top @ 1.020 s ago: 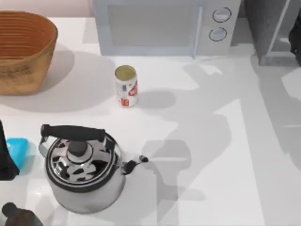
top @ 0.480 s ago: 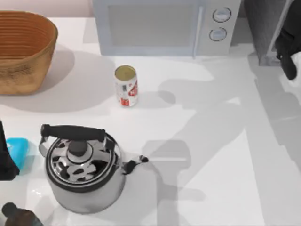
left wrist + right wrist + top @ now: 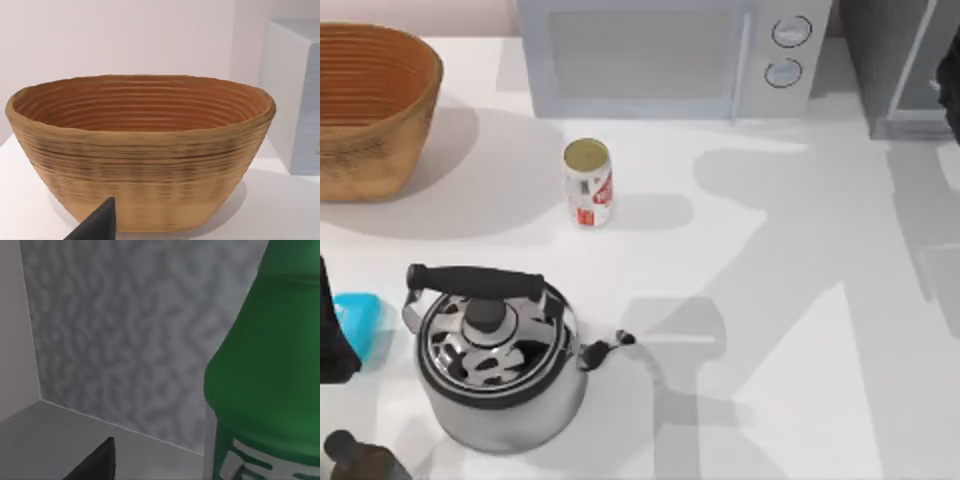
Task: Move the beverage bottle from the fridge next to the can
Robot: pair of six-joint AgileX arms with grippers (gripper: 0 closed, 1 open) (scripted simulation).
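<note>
The green beverage bottle (image 3: 265, 380) stands inside the fridge (image 3: 125, 330), very close in the right wrist view, against the mottled grey inner wall. In the top view the fridge (image 3: 878, 50) is at the back right, its pale-framed door (image 3: 912, 60) swung out. My right arm (image 3: 953, 95) shows as a dark sliver at the right edge beside that door. The white and red can (image 3: 587, 183) stands upright in front of the microwave, far left of the fridge. My left arm (image 3: 330, 335) is parked at the left edge.
A light grey microwave (image 3: 660, 55) sits at the back centre and a wicker basket (image 3: 370, 105) at the back left. A steel kettle (image 3: 495, 355) stands at the front left, with a dark brown bottle (image 3: 355, 458) and a blue object (image 3: 360, 320) nearby.
My right arm came further into the top view by the fridge door, then drew back to the right edge. Its shadow shifted across the table. The can, the kettle and the left arm stayed put.
</note>
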